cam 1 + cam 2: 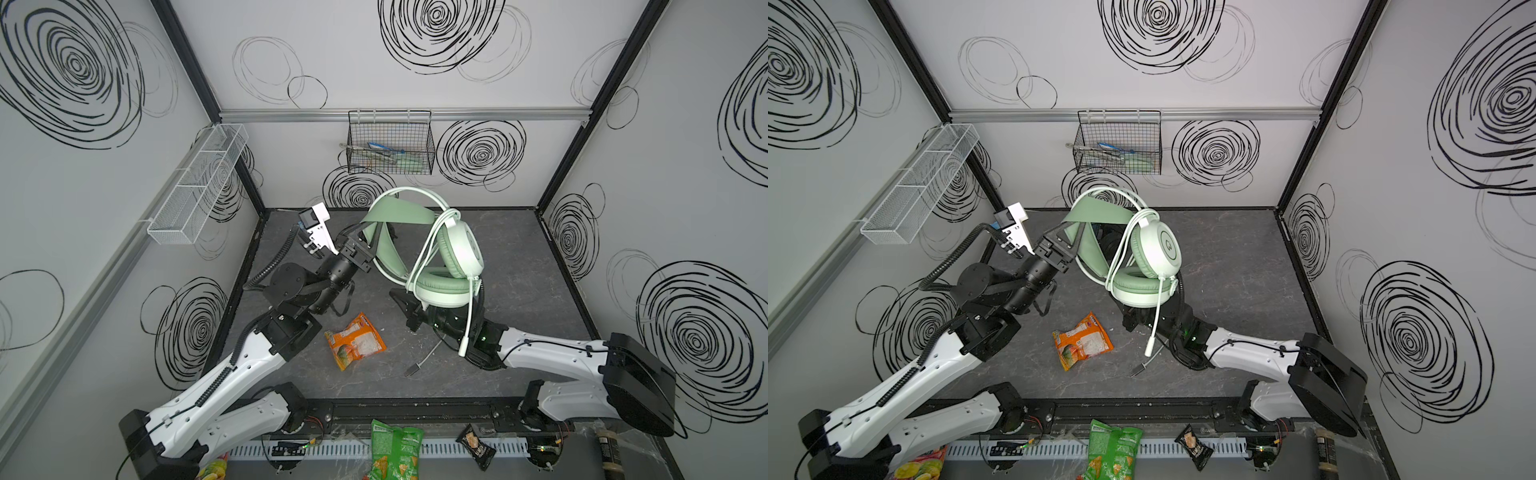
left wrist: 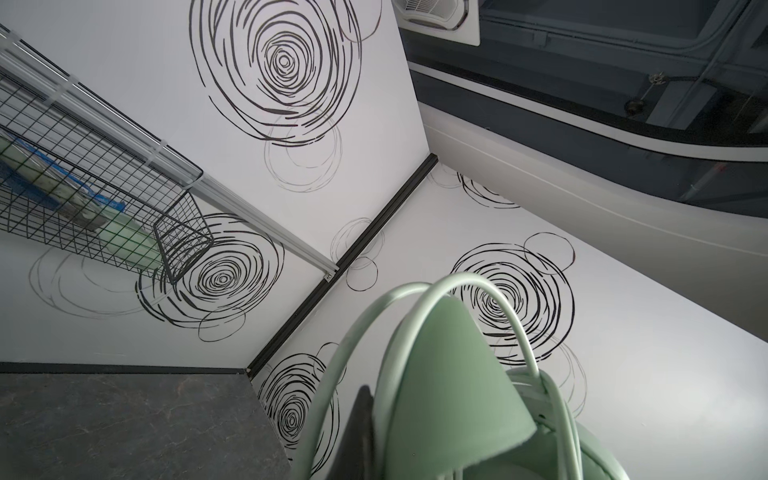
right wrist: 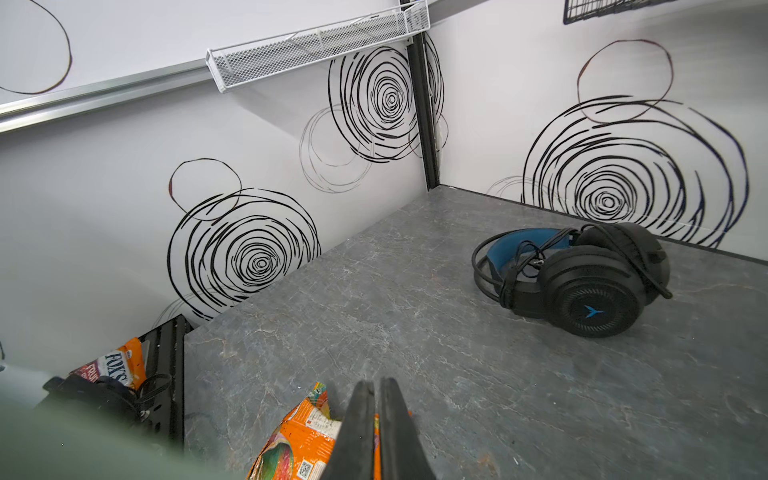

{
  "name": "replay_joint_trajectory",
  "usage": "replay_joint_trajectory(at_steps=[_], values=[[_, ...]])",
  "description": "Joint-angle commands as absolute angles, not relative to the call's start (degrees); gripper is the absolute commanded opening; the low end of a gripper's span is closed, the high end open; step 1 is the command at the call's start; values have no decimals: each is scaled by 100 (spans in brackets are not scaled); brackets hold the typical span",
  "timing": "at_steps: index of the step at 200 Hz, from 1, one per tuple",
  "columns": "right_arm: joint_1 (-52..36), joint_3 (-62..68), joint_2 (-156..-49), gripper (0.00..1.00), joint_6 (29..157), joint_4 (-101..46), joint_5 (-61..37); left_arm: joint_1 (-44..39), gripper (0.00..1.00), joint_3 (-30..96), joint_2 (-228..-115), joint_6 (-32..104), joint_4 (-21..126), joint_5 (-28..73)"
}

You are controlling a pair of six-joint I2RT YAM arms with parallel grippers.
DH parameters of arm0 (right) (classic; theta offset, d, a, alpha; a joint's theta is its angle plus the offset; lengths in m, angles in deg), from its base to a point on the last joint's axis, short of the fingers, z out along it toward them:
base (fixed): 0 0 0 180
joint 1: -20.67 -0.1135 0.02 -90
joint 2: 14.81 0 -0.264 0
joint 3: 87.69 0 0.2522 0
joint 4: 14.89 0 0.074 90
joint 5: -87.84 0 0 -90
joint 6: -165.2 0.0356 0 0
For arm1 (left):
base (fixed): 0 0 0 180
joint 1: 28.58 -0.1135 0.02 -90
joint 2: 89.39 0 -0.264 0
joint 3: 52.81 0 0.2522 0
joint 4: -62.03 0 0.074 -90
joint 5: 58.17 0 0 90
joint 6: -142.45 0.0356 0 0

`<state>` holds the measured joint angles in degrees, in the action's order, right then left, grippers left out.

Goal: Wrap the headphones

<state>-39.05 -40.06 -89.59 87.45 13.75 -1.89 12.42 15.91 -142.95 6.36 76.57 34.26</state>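
Note:
The mint-green headphones hang in the air above the middle of the table. My left gripper is shut on their green inner headband strap; one dark finger shows beside it. A whitish cable loops round the earcups, and its plug lies on the table. My right gripper sits low under the earcups, shut and holding nothing. The black headphones with blue lining lie near the back wall, mostly hidden in both top views.
An orange snack bag lies on the table just ahead of the right gripper. A black wire basket hangs on the back wall, a white mesh basket on the left wall. Snack packets lie by the front rail.

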Motion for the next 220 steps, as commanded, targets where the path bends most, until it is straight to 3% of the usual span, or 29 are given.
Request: replay_joint_trajectory(at_steps=[1, 130, 159, 220], values=[[-3971, -4123, -9087, 11, 9015, 1697, -334, 1269, 0, 1659, -14208, 235, 8976, 3762], [-4075, -4402, -9288, 18, 9429, 2040, -550, 1109, 0, 1623, -14285, 182, 9003, 3893], [-4102, -4448, -9304, 16, 9474, 2050, -510, 989, 0, 1666, -14305, 200, 8984, 3951], [-4217, -4517, -9347, 0, 9663, 1826, -280, 129, 0, 1790, -14464, -10, 8959, 3765]])
